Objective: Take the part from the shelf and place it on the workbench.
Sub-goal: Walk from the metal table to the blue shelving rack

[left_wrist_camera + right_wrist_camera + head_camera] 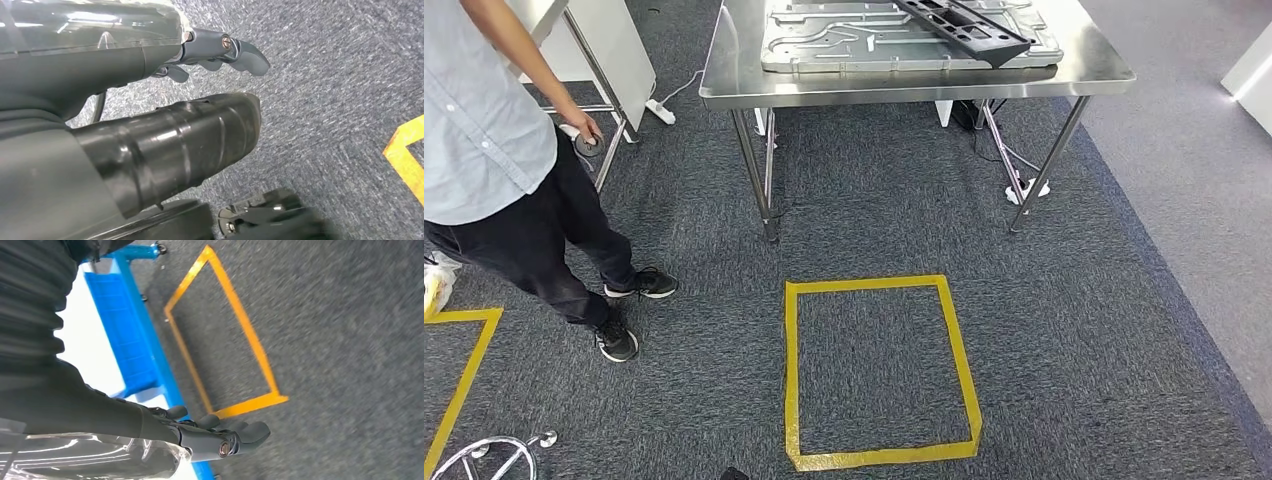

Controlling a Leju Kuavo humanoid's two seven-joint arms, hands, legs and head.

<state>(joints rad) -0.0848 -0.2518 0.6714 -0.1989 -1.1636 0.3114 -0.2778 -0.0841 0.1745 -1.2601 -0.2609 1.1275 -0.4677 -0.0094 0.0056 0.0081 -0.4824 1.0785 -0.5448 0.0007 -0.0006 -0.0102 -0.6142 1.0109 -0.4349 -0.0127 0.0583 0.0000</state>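
Part (969, 30), dark and flat, lies tilted on the workbench (1084, 72) at the far side.
Both hands hang empty over grey carpet: left hand (220, 55) with fingers seemingly loose, right hand (220, 435) released. A person (484, 150) stands far left; a yellow tape square (879, 370) lies near.
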